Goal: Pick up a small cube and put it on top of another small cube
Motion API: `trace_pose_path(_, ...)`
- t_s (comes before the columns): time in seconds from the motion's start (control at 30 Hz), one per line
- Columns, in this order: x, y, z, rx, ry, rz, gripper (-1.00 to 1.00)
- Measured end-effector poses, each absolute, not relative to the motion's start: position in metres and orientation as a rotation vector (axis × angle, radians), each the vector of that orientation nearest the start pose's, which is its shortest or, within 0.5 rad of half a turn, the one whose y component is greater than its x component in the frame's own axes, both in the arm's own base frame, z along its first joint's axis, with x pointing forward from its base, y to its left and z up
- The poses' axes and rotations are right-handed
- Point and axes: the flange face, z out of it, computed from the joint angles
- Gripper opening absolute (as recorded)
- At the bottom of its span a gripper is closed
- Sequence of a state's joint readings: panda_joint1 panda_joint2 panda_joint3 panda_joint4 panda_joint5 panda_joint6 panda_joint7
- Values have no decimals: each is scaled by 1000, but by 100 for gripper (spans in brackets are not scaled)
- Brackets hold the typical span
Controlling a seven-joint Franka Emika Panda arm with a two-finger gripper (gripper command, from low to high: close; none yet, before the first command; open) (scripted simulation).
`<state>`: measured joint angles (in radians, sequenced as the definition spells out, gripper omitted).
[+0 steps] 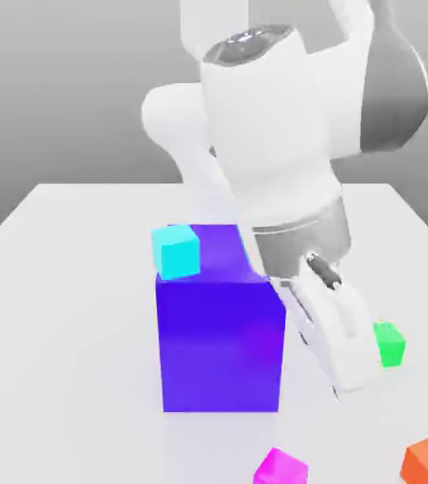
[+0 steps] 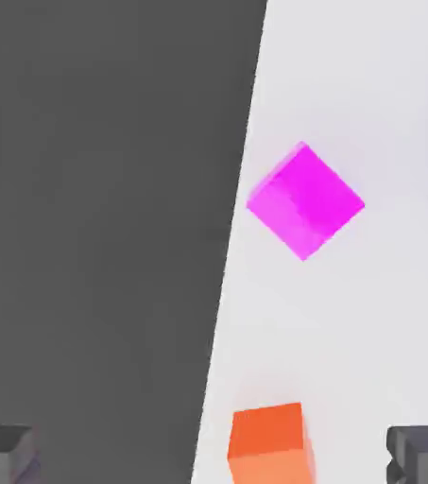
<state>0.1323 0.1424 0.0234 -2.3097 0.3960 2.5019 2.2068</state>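
Pale table (image 1: 66, 246), seemingly plain grey backdrop (image 1: 66, 85)

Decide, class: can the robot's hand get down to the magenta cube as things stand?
Probably yes. The magenta cube lies alone on the white table, nothing on top of it. The orange cube sits apart, and the open hand holds nothing.

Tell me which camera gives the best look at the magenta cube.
The hand view. There the magenta cube sits whole and unobstructed on the white table, with the orange cube nearby. In the exterior view the magenta cube sits at the frame's lower edge, partly cut off.
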Motion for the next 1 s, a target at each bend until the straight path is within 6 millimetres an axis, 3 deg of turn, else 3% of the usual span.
trace_pose_path(0.27,512,81,211,-535,3085,127,0)
trace_pose_path(0.3,511,80,204,-457,3105,90,0)
trace_pose_path(0.4,511,80,204,-457,3105,90,0)
trace_pose_path(0.5,511,80,144,-304,3126,13,0)
trace_pose_path(0.53,506,80,132,-324,3167,9,-100)
trace_pose_path(0.73,501,82,126,-363,3215,5,-100)
trace_pose_path(0.9,510,79,179,-286,3128,-5,-100)
trace_pose_path(1.0,497,89,180,-463,3139,42,-100)
